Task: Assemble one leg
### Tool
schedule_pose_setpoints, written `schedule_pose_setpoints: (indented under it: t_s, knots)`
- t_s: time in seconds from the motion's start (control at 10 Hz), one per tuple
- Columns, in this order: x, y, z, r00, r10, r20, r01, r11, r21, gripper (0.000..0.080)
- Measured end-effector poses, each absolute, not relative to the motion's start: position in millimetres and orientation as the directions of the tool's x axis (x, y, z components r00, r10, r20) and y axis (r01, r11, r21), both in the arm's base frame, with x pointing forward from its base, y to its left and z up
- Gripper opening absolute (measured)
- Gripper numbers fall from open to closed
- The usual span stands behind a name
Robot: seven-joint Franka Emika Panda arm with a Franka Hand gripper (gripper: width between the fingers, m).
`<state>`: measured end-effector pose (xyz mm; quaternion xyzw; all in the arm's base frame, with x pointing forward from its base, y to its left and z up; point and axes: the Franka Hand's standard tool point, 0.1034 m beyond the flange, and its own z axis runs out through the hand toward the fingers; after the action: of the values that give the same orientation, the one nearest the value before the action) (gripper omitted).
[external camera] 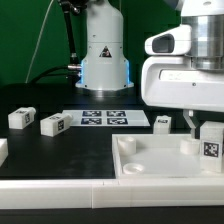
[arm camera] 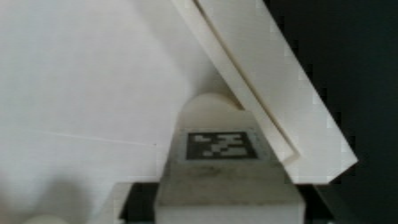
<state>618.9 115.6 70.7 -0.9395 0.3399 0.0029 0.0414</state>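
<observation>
Pincer (external camera: 208, 128) is grasping a leg (external camera: 210, 142) over the tray (external camera: 150, 165); next I'd guess screw it into the corner socket.

Exterior view: one gripper (external camera: 203, 133) finger visible left of the tagged leg (external camera: 211, 141); jaw state unreadable. Tray-like piece (external camera: 150, 165) cut off at the exterior view's right edge. Wrist view: leg (arm camera: 221, 150) blurred, tag pattern soft, lower part hidden behind gripper body.
</observation>
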Motion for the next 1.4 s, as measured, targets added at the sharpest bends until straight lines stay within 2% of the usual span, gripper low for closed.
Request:
schedule_pose_setpoints:
  t_s: [0.3, 0.6, 0.8, 0.9, 1.1, 1.2, 1.4]
  knots:
    - [617.7, 119.8, 70.2, 0.496, -0.867, -0.043, -0.866, -0.492, -0.089, 0.0290]
    - [618.4, 120.9, 69.9, 0.176, -0.983, -0.059, -0.980, -0.169, -0.105, 0.0290]
    - [618.8, 122.0, 70.4, -0.048, -0.995, -0.082, -0.994, 0.056, -0.097, 0.0290]
    - [618.9, 122.1, 70.4, -0.094, -0.992, -0.086, -0.990, 0.102, -0.097, 0.0290]
    - [619.3, 121.9, 70.4, -0.301, -0.946, -0.116, -0.947, 0.311, -0.078, 0.0290]
    - [619.1, 121.3, 70.4, -0.368, -0.923, -0.116, -0.923, 0.377, -0.075, 0.0290]
    - [618.9, 118.3, 70.5, -0.390, -0.914, -0.110, -0.914, 0.399, -0.078, 0.0291]
